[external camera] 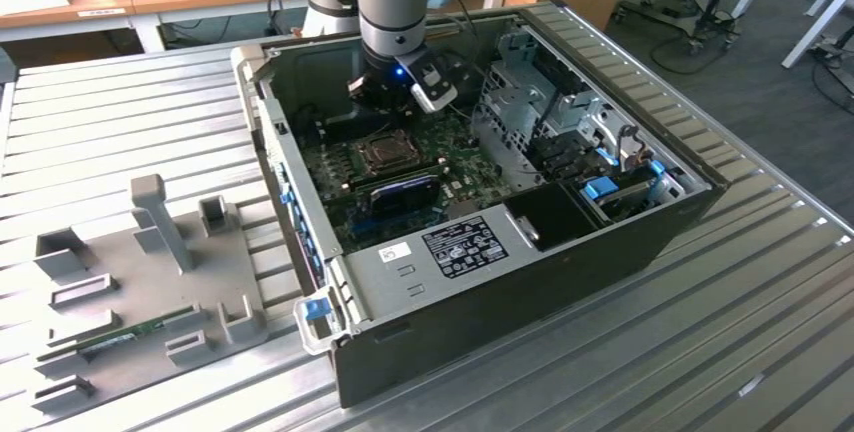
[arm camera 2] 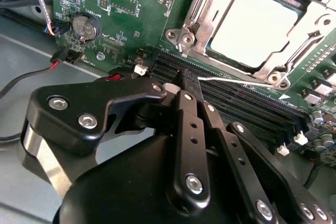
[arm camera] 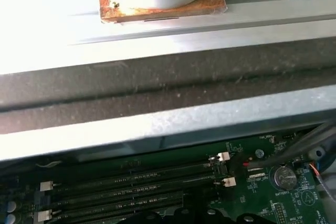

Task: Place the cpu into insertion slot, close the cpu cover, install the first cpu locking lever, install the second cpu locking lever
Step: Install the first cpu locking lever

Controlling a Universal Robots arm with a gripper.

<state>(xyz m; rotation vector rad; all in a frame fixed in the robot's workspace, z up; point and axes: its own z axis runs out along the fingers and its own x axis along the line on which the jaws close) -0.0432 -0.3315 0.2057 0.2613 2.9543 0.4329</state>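
Gripper poised beside the loaded socket, nothing held.

In the second wrist view, the black-linked gripper is seen at centre, its fingers drawn together and empty. The pale silver-tan square cpu is seated at upper right in the silver-framed insertion slot, beneath the thin windowed silver cpu cover, just beyond the fingertips across the long black memory slots.
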